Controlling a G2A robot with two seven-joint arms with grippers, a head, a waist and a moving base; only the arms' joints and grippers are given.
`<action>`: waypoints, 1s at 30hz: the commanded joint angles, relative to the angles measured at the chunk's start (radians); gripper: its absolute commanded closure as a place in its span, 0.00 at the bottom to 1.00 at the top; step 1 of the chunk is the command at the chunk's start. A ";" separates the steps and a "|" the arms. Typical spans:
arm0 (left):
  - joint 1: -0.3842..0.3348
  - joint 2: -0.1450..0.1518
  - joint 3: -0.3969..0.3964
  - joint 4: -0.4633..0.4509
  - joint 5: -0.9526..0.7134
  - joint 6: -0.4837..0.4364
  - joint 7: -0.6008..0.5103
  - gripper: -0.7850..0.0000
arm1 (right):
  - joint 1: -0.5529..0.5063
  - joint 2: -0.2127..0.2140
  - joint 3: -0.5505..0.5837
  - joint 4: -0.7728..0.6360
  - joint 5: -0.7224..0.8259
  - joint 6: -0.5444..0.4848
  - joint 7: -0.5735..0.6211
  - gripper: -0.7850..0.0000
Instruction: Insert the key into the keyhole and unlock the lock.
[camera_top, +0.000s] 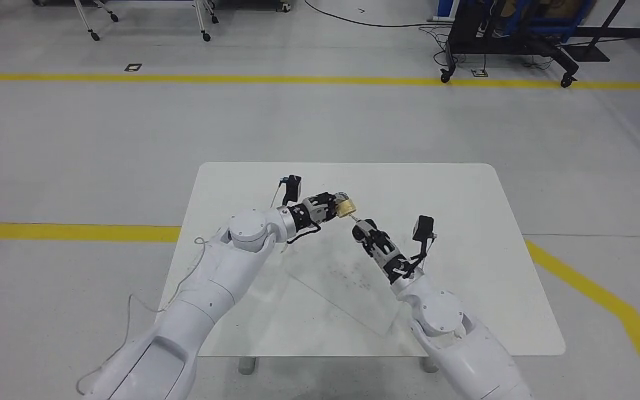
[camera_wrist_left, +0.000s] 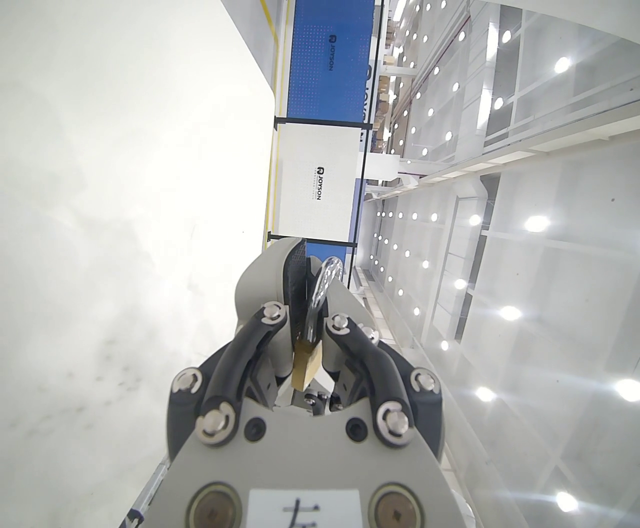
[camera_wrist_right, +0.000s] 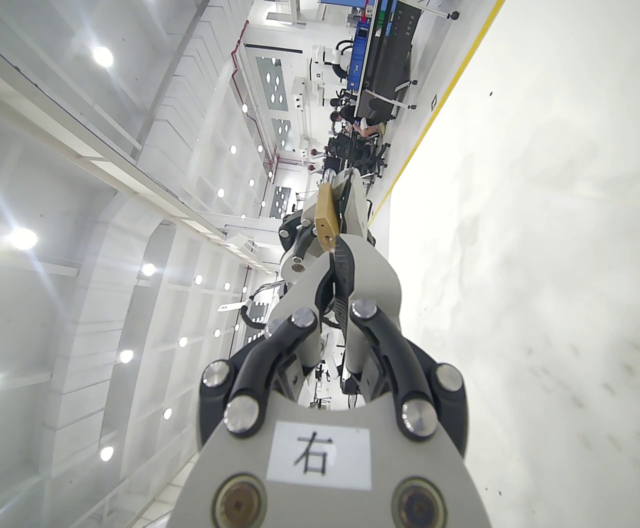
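Got the lock (camera_wrist_left: 306, 367) clamped in left hand (camera_wrist_left: 315, 280), up over the worktop (camera_top: 480, 200). Pinching the key (camera_wrist_right: 332, 251) in right hand (camera_wrist_right: 334, 256), tip just at the keyhole (camera_wrist_right: 327, 243), roughly in line with lock's long axis.

Top view: high over both arms, facing down on the table (camera_top: 500, 200), floor beyond. Left wrist view: tight behind left end effector (camera_wrist_left: 317, 267), rolled sideways, table one side, ceiling the other. Right wrist view: likewise behind right end effector (camera_wrist_right: 336, 252), facing the left one. All share the lock (camera_top: 344, 207); key (camera_wrist_right: 329, 246) nearest in right wrist view.
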 joint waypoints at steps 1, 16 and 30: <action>0.002 0.000 -0.002 -0.002 0.009 -0.001 -0.001 1.00 | -0.001 -0.002 0.001 -0.001 -0.005 0.000 -0.003 1.00; 0.016 -0.004 -0.021 -0.024 0.037 0.012 0.009 1.00 | 0.004 -0.017 -0.013 -0.004 -0.040 0.031 -0.004 1.00; -0.003 0.004 -0.112 0.013 -0.047 0.067 0.018 1.00 | -0.031 -0.019 0.013 -0.017 0.057 -0.052 0.090 1.00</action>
